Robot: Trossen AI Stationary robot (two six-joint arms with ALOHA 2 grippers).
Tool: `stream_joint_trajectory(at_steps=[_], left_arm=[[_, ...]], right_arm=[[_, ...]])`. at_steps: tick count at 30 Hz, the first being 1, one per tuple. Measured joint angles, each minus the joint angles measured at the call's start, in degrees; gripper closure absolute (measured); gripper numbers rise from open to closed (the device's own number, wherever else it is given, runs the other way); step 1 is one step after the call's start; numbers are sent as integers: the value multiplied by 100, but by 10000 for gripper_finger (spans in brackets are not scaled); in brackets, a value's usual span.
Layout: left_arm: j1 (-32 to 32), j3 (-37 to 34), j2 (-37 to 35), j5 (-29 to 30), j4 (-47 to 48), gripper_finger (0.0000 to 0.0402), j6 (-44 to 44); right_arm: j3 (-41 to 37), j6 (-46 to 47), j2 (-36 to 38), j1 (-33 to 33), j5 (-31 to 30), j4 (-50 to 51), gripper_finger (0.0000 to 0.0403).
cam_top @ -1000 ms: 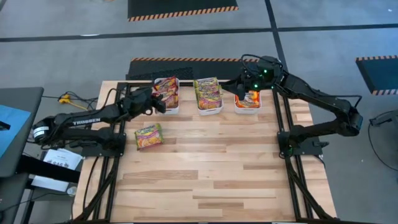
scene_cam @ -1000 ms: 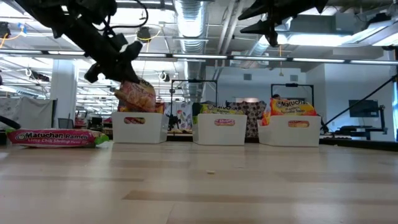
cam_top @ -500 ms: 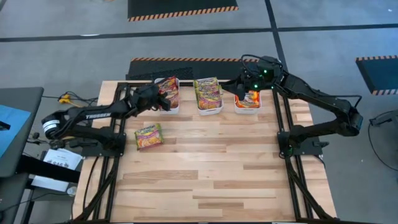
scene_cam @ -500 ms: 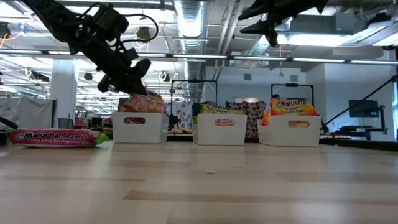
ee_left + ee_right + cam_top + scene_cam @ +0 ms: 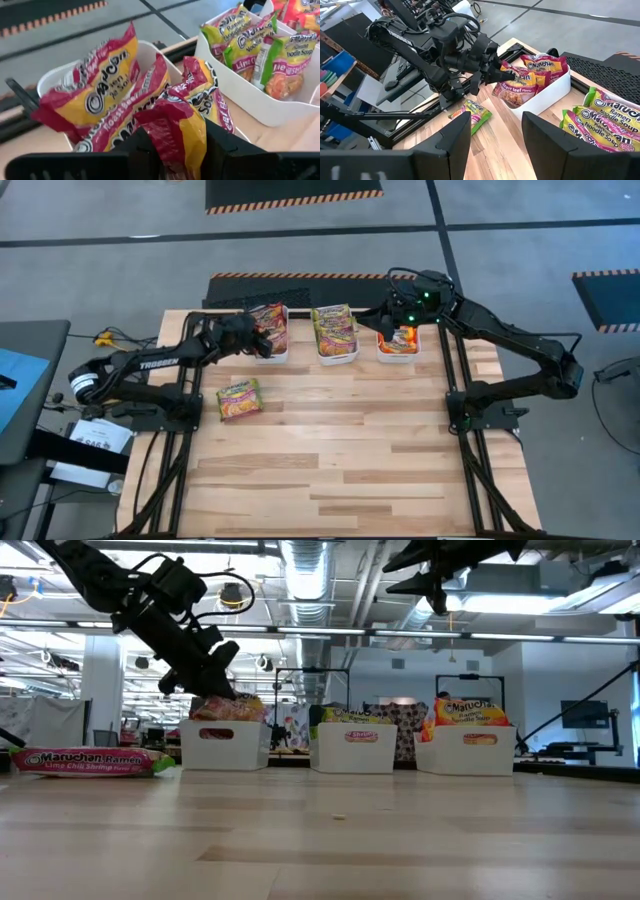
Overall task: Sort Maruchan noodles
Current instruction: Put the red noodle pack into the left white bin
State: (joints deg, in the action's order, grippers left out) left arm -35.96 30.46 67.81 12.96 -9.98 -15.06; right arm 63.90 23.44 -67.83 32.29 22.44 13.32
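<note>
The left gripper (image 5: 180,147) sat at the near edge of the leftmost white rectangular plastic bin (image 5: 268,352), its two dark fingers (image 5: 145,145) standing either side of a red-edged yellow crinkly ramen packet (image 5: 192,117); the packet's lower corner lay between them, but whether they pinched it or had let go could not be told. That packet leaned upright in the bin against two more red-and-yellow packets (image 5: 100,95). In the low view the left gripper (image 5: 215,680) hung tilted just above this bin's packets (image 5: 228,707). Beside it stood the middle white bin (image 5: 335,352), holding green-edged yellow noodle packets (image 5: 334,328), and beyond that the rightmost white bin (image 5: 399,353) with orange-edged packets (image 5: 400,338). The right gripper (image 5: 395,317) hovered above the rightmost bin with its jaws spread wide and nothing between them, as its own wrist view showed. One green-edged yellow packet (image 5: 239,398) lay flat on the pale wooden plank table (image 5: 330,470), near the left arm's base and well apart from the three bins; in the low view it showed at the left as a flat packet (image 5: 88,761) on the tabletop.
</note>
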Motion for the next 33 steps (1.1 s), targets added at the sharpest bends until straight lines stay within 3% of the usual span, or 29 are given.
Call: stream_joint_trajectory(at_steps=[11, 20, 26, 30, 33], left_arm=[[-413, 98, 4, -1101, 41, 241, -735], [-533, 587, 4, -1165, 131, 221, -599], [-536, 1187, -102, -1499, 1003, 221, -1055], [-486, 1787, -235, -2286, 2181, 221, -1078], [-374, 2206, -313, -2252, 3035, 221, -960]], right_arm=[[0, 1, 0, 0, 0, -2, 203], [0, 0, 0, 0, 0, 64, 203], [0, -11, 0, 0, 2, 270, 203], [0, -15, -2, 0, 1, 289, 203], [0, -15, -2, 7, 0, 293, 203]])
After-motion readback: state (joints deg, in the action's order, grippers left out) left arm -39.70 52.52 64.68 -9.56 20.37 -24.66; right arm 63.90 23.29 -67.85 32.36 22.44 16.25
